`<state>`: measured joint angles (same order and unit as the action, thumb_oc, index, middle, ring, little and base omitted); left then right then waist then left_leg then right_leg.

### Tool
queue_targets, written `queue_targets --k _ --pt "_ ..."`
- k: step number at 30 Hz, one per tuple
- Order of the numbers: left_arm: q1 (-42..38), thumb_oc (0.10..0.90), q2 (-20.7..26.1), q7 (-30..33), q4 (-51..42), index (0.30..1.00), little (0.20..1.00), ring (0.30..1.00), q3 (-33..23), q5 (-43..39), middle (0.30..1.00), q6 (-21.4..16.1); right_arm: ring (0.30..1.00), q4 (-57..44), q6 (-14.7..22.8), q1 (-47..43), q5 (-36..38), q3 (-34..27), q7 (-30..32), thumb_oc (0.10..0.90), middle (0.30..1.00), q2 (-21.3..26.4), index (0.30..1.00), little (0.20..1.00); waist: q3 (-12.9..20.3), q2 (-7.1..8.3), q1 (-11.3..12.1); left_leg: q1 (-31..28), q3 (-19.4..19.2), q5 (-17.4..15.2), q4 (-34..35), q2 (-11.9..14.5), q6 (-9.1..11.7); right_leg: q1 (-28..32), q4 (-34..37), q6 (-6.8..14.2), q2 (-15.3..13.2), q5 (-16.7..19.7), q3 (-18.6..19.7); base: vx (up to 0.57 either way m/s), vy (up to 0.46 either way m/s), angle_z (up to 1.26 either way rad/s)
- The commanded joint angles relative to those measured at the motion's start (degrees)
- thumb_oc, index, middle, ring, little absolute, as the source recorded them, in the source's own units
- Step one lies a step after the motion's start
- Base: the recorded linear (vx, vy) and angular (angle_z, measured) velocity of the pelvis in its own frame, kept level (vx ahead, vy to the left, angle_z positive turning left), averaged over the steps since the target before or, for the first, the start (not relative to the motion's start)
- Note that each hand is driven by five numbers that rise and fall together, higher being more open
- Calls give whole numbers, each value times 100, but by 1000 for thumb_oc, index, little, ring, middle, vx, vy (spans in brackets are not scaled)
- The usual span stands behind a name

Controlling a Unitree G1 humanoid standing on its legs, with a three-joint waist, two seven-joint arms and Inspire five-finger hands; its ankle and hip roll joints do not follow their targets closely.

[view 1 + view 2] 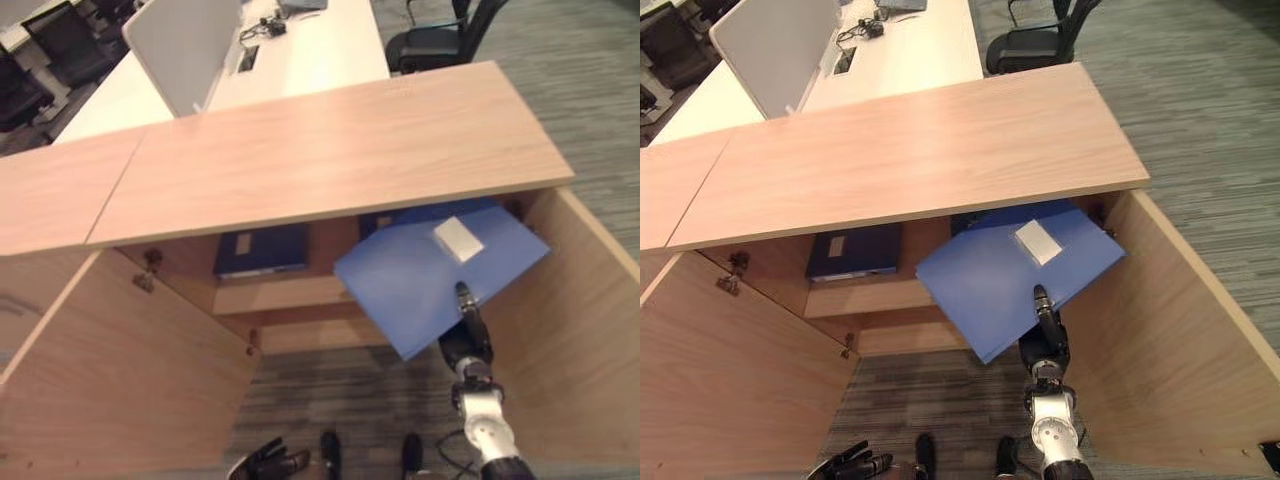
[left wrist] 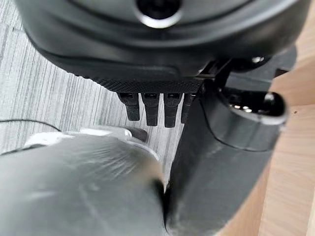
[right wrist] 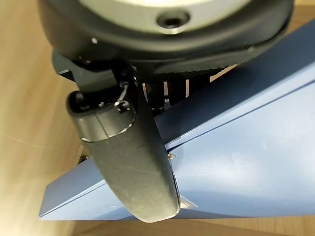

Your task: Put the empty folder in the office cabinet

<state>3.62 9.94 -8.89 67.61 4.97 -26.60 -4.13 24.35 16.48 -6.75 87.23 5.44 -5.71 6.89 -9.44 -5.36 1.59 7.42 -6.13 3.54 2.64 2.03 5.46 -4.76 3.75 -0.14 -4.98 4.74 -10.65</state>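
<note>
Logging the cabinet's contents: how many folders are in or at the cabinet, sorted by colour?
Lighter blue folder, pinched in the right hand: 1
Dark blue folders, lying on the shelf: 2
Total: 3

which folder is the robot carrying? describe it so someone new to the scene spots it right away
Find the open wooden cabinet below the long wooden top. At its right-hand opening the right hand pinches a light blue folder, tilted, with a white label on its cover. The dark blue folder further left lies flat on the shelf, untouched.
</note>
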Motion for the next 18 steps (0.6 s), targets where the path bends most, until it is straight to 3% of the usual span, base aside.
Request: queue_targets --k 1,5,11,14,15,16,18 --pt "334 800 428 501 423 900 900 900 -54 268 900 -1 300 -472 228 -592 143 115 -376 400 300 -342 300 300 69 201 28 196 -104 189 96 9 -182 280 -423 185 364 -951 190 17 159 -65" --pt "184 800 411 720 533 900 900 900 -58 259 900 -8 300 -340 305 -941 298 303 -287 400 300 -496 300 300 -192 171 81 305 -201 157 131 -53 -294 -106 -573 264 269 -893 388 -50 185 -37" --pt "-54 800 409 972 397 900 900 900 232 232 900 -66 300 -409 422 -1638 294 629 -123 400 300 -515 300 300 -741 57 207 701 -366 -17 -185 -241 -533 -889 -1384 435 -21 -950 563 -76 219 -16" --pt "-94 800 456 1061 303 900 900 900 387 268 900 -74 300 -519 441 -1998 276 761 -68 400 300 -603 300 300 -1070 -2 294 670 -483 -134 -121 -328 -636 -1618 -2520 707 -361 -959 446 -67 217 -13" --pt "-106 800 456 1061 300 900 900 900 379 266 900 -74 300 -519 441 -2013 276 763 -69 400 300 -603 300 300 -1082 -8 310 753 -542 -34 -137 -298 -668 -1713 -2542 663 -342 -859 435 -14 145 -43" --pt "-167 800 526 1115 255 900 900 900 466 278 900 -82 300 -556 574 -2162 256 933 -20 400 300 -644 300 300 -1178 55 382 681 -610 -140 -78 -342 -648 -1819 -2743 723 -592 -940 207 -52 65 -39" --pt "-173 800 570 1147 130 900 900 900 554 216 900 -70 300 -633 694 -2406 94 970 137 400 300 -648 300 300 -1264 117 502 758 -714 -169 -125 -344 -619 -1741 -2310 633 -733 -839 -217 -12 1 -18"
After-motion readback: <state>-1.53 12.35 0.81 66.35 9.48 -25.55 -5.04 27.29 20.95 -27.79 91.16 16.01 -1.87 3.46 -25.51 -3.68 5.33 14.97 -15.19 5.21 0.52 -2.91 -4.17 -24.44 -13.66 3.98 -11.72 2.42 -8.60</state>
